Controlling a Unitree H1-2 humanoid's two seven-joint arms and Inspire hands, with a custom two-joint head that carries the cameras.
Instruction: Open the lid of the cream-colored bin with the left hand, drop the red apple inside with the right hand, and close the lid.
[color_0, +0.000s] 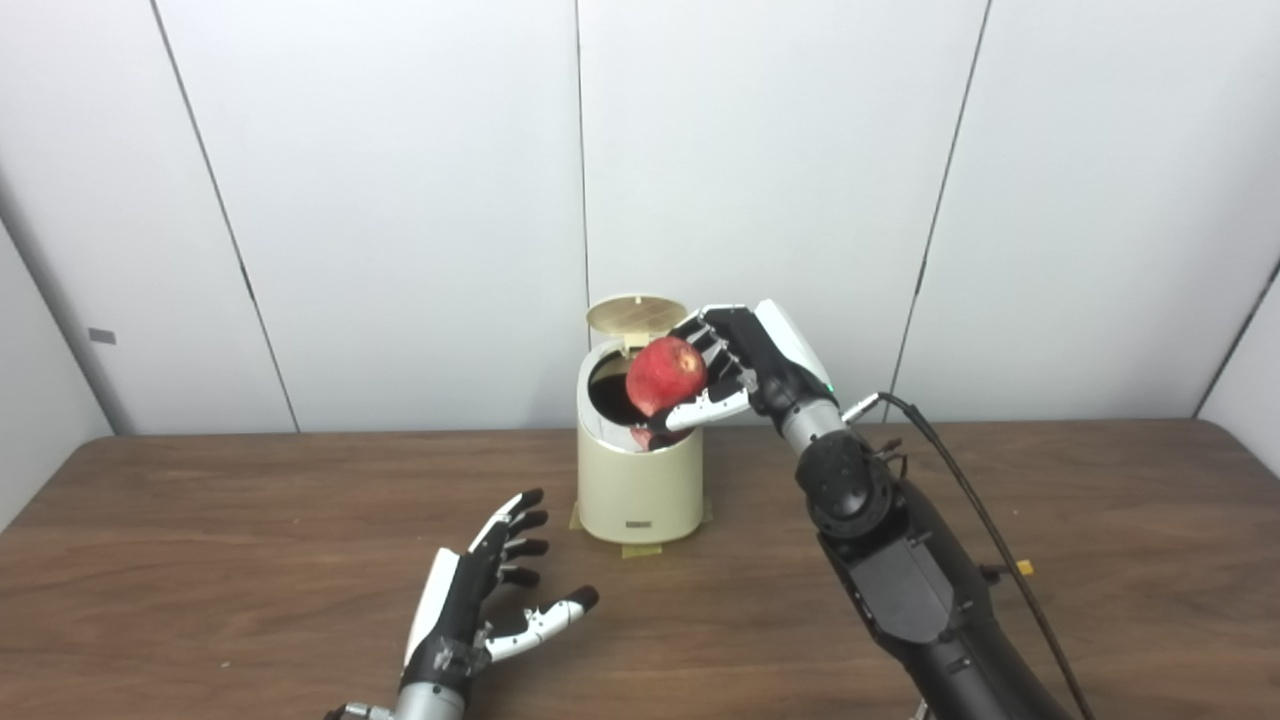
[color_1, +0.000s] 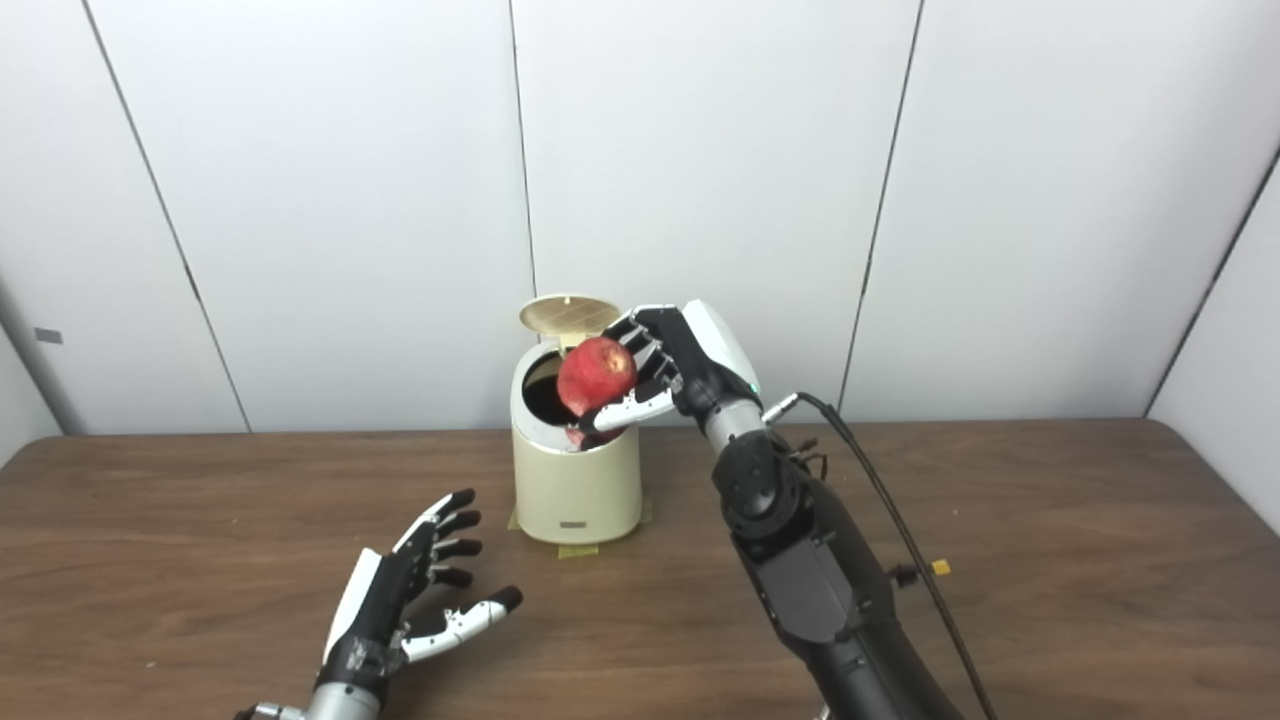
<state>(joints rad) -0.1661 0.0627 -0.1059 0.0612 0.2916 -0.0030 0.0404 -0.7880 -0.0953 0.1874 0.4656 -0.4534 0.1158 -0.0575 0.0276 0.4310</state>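
**Apple held over the open bin**

The right hand (color_0: 735, 365) is clamped on the round red apple (color_0: 665, 375) — fingers behind it, thumb beneath — holding it just above the dark mouth of the cream-colored cylindrical bin (color_0: 640, 490). The bin's round lid (color_0: 636, 314) stands tipped up, just left of that hand's fingertips. The left hand (color_0: 480, 595) holds nothing, fingers spread, above the brown wooden table (color_0: 200, 560) — near the bin, in front and to its left.

Red apple (color_0: 665, 375) gripped in right hand (color_0: 735, 365) over open cream-colored bin (color_0: 640, 480).
Lid (color_0: 636, 314) raised upright behind; left hand (color_0: 480, 590) empty, fingers spread, above table (color_0: 250, 560).
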